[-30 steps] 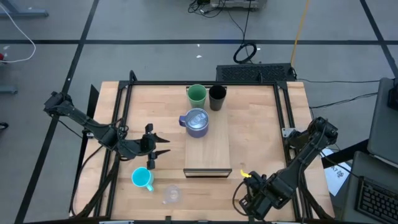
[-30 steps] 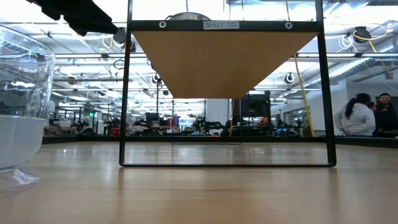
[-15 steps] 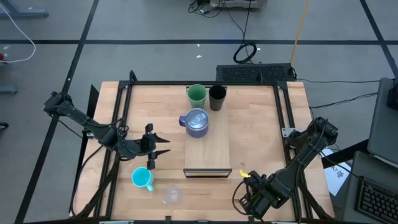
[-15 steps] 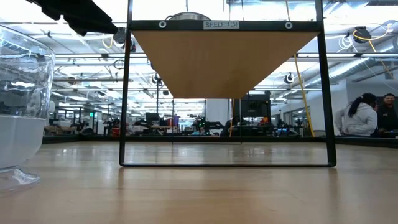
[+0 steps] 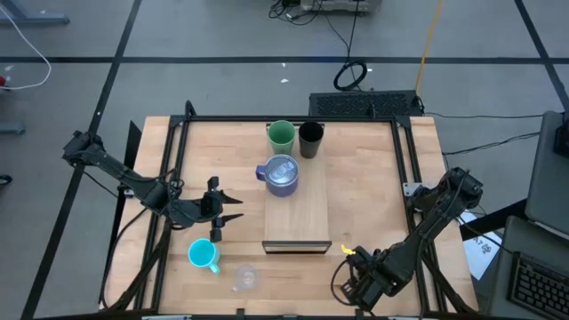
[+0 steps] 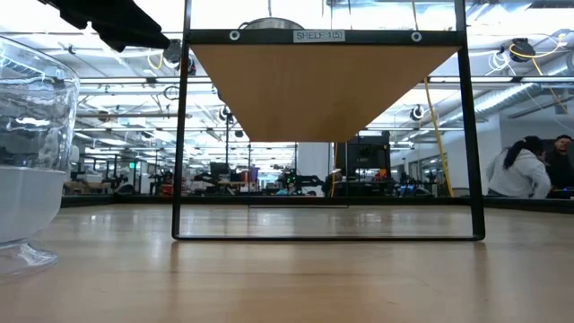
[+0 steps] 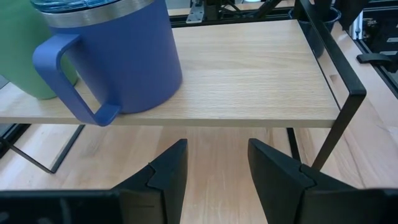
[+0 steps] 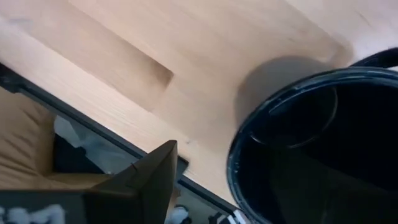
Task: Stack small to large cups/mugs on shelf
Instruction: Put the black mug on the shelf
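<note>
The left gripper (image 7: pixel 214 165) hangs with its jaws parted and empty, pointing along the worktop toward the long light-wood shelf (image 5: pixel 298 213). In the left wrist view the lavender-grey handled mug (image 7: pixel 112 53) stands upright on the board dead ahead and a little toward eleven o'clock, its handle turned to the gripper's side. On the clock face of the high view, this left gripper (image 5: pixel 218 216) sits at nine o'clock of the shelf. The cyan handled mug (image 5: pixel 204 255) is just beside it at about seven o'clock, and the small clear glass (image 5: pixel 244 277) lies farther out at five. That makes the left arm by far the nearer one to both. I judge the next pick turns on this: the cyan mug lies behind and below the jaws, so they must turn back to it.

The right gripper (image 5: pixel 360 277) is at the worktop's lower right edge, with the wide black mug (image 8: pixel 317 143) filling the right half of its wrist view. Whether its jaws grip the rim I cannot tell.

The green cup (image 5: pixel 282 136) and slim black tumbler (image 5: pixel 310 139) stand at the shelf's twelve o'clock end. A label on the shelf frame (image 6: pixel 319 36) reads roughly "SHELF 1(5)".
</note>
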Motion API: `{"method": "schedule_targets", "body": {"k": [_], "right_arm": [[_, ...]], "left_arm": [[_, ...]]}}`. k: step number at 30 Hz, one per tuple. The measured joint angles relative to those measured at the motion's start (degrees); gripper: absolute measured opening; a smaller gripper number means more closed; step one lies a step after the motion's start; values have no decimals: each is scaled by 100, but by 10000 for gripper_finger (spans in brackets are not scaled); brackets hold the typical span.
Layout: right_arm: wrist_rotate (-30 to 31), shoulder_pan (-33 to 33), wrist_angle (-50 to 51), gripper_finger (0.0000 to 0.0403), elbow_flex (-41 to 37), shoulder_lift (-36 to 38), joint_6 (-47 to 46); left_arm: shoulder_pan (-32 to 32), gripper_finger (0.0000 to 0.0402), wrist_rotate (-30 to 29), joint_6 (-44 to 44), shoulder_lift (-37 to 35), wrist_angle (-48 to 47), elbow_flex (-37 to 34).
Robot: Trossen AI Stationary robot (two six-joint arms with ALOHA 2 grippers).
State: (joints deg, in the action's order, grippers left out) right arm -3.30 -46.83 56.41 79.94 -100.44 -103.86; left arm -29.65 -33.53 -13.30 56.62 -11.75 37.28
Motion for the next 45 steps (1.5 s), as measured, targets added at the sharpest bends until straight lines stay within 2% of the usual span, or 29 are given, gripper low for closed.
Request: {"method": "schedule_targets", "body": {"k": [6, 18, 24, 38, 45], "right_arm": [[-132, 0, -6, 197, -134, -1, 90], [-128, 0, -6, 66, -146, -1, 204], [-130, 0, 24, 24, -146, -1, 282], [-74, 0, 157, 27, -146, -1, 453], [83, 4, 226, 81, -185, -1, 429]], "left_arm": [[0, 170, -1, 4, 0, -2, 0], [0, 170, -3, 4, 0, 0, 0], [0, 170, -4, 4, 0, 0, 0], [0, 170, -6, 4, -1, -1, 0], [-1, 170, -6, 4, -2, -1, 0]]}}
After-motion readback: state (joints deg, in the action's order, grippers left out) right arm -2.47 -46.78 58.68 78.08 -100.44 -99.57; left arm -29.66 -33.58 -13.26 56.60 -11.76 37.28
